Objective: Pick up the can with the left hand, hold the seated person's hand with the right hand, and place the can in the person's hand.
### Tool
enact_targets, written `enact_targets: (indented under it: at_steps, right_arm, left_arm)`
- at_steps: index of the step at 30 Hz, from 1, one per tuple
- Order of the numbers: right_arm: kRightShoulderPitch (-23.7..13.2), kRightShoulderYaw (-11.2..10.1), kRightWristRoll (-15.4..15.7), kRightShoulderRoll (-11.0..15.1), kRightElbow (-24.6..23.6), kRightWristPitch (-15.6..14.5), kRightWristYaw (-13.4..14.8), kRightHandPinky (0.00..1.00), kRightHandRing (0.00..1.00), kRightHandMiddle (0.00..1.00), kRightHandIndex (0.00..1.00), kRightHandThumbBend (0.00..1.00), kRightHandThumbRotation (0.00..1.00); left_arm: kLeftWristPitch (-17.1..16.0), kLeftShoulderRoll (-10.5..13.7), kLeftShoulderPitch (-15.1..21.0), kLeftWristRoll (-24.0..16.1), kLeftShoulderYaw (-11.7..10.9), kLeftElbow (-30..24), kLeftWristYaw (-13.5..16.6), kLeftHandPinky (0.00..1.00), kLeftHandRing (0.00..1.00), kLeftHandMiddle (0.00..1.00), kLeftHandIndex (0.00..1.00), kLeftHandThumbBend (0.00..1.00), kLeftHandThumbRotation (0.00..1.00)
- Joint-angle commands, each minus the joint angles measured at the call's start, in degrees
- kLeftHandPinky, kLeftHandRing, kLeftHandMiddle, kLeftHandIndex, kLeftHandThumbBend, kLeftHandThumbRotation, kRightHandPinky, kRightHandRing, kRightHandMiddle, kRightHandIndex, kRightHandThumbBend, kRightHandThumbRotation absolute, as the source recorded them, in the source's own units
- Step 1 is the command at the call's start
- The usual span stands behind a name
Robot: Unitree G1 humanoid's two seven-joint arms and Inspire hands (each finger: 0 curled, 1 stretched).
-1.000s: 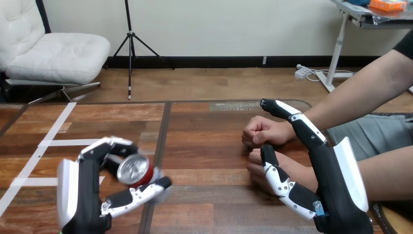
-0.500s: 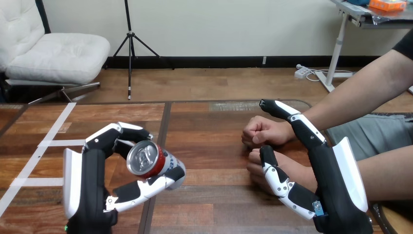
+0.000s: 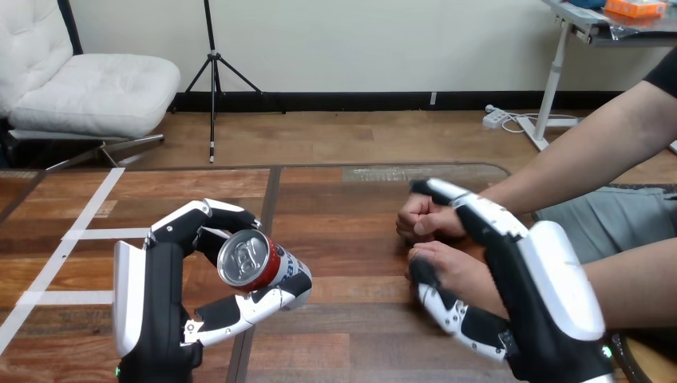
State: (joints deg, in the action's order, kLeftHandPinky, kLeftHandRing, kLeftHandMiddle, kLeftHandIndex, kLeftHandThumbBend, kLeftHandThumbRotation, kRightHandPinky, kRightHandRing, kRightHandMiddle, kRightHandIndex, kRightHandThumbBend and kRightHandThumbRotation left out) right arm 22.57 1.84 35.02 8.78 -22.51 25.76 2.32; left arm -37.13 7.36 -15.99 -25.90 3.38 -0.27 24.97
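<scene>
A red-and-silver aluminium drinks can [image 3: 257,263] is gripped in the robot's left hand [image 3: 156,295], fingers curled over it and thumb beneath, above the wooden table [image 3: 343,239]. The can lies tilted, with its lid toward the robot and its base pointing away to the right. Well to the right of this hand is the person's nearer hand [image 3: 451,267], a closed fist. The right hand [image 3: 543,303] reaches toward it, open, thumb below and fingers above. The person's farther fist [image 3: 423,215] is partly hidden behind those fingers.
</scene>
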Motion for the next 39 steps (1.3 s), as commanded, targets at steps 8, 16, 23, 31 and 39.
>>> enact_targets:
  at_steps: [8,16,23,31,39]
  right_arm:
    - [-0.4,-5.7,14.3,5.5,-18.6,-14.0,-14.7,0.73,0.8,0.79,0.76,0.74,0.0]
    - [-3.2,-6.9,20.3,7.6,-23.8,-21.0,-25.2,0.75,0.8,0.79,0.75,0.89,0.0]
    - [-6.0,-7.9,23.5,10.4,-24.9,-23.4,-30.4,0.75,0.79,0.78,0.74,0.98,0.0]
    - [-8.8,-8.4,25.4,13.1,-25.2,-25.5,-35.5,0.75,0.79,0.79,0.74,0.99,0.0]
    - [-10.6,-8.1,27.9,14.8,-25.1,-26.4,-38.7,0.74,0.79,0.78,0.74,0.99,0.0]
  left_arm:
    - [-0.5,-0.5,3.9,-0.6,-1.4,0.1,0.8,0.3,0.36,0.41,0.41,0.75,0.0]
    - [0.0,-0.7,3.9,-1.5,-1.7,0.3,1.5,0.29,0.35,0.4,0.41,0.76,0.0]
    - [-0.1,-0.8,4.0,-2.4,-2.0,0.6,2.3,0.28,0.34,0.4,0.41,0.76,0.0]
    - [0.0,-1.2,3.9,-2.5,-2.2,0.8,2.3,0.28,0.34,0.4,0.41,0.76,0.0]
    - [-0.4,-1.5,4.0,-1.7,-2.2,1.1,1.8,0.28,0.34,0.4,0.41,0.76,0.0]
